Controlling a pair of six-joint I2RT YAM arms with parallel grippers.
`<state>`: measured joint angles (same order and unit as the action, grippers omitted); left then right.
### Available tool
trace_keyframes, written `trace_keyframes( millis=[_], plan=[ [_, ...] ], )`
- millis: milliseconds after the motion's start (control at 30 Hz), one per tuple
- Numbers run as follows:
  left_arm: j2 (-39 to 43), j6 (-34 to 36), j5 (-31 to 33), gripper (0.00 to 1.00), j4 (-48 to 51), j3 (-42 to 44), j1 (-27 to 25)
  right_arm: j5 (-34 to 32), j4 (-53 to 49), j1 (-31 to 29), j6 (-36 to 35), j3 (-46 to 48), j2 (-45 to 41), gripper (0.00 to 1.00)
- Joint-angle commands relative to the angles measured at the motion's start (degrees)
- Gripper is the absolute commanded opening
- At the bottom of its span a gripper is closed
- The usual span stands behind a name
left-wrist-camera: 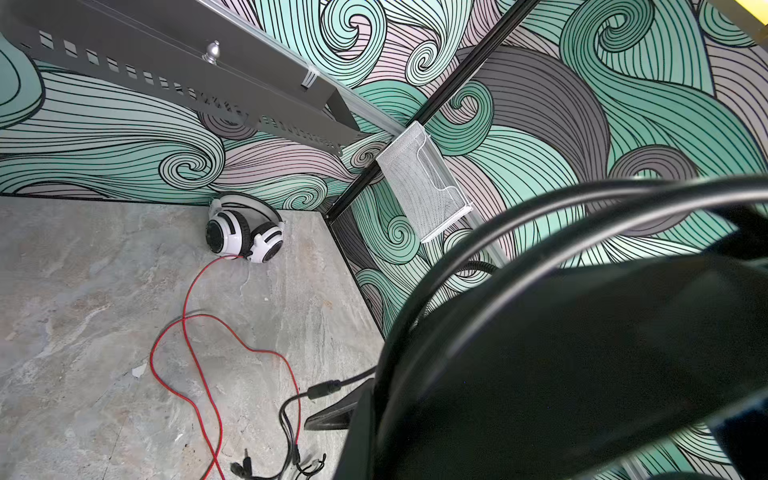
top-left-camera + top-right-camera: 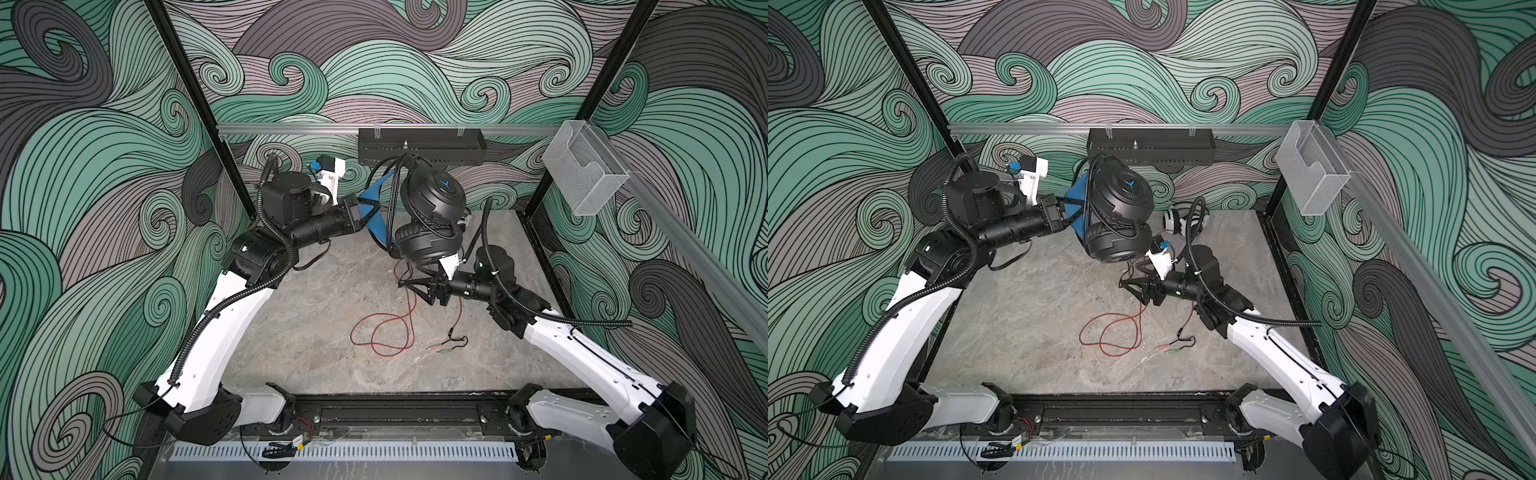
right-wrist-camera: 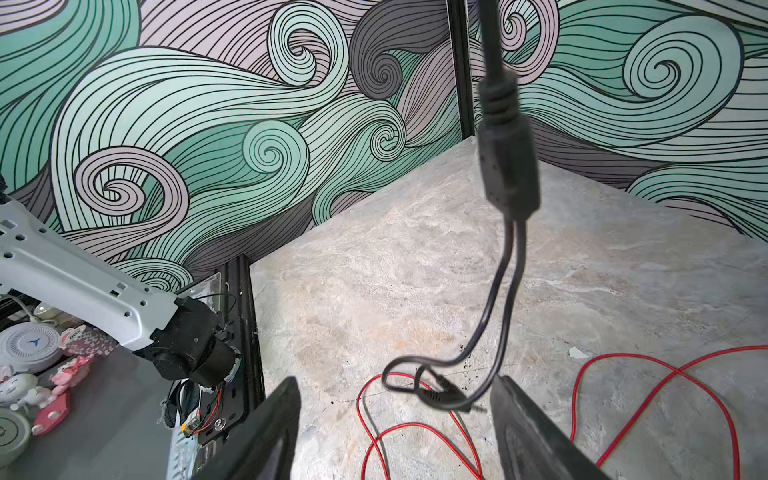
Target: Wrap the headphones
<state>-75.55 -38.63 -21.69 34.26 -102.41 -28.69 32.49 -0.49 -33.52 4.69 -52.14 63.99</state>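
Left pincer (image 2: pixel 369 206) grips black over-ear headset (image 2: pixel 434 194) by blue headband, off grey stone-look worktop (image 2: pixel 307 332). Right pincer (image 3: pixel 395 384) wide, empty; thin black cord (image 3: pixel 509 166) dangles just beside.

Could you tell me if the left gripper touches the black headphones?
Touching: both top views show the left gripper shut on the blue headband of the black headphones.

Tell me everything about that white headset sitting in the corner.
The white-and-black headphones lie on the grey stone-look table by the back wall, near the corner, with nothing holding them. Two round cups, glossy white shells with black rings, joined by a dark headband. Their red cord trails in loose loops over the table.
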Motion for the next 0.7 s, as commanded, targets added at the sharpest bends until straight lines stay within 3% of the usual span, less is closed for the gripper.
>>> trace_keyframes(
  millis=[0, 667],
  plan=[
    [0.5, -1.5, -1.1, 0.0, -3.9, -3.7, -0.3, -1.0, 0.2, -0.2, 1.4, 0.6, -1.5, 0.74],
    [-0.4, -2.0, -2.0, 0.0, -4.1, -4.0, -0.3, -7.4, -2.5, 0.5, 13.0, -8.8, 6.1, 0.85]
  ],
)
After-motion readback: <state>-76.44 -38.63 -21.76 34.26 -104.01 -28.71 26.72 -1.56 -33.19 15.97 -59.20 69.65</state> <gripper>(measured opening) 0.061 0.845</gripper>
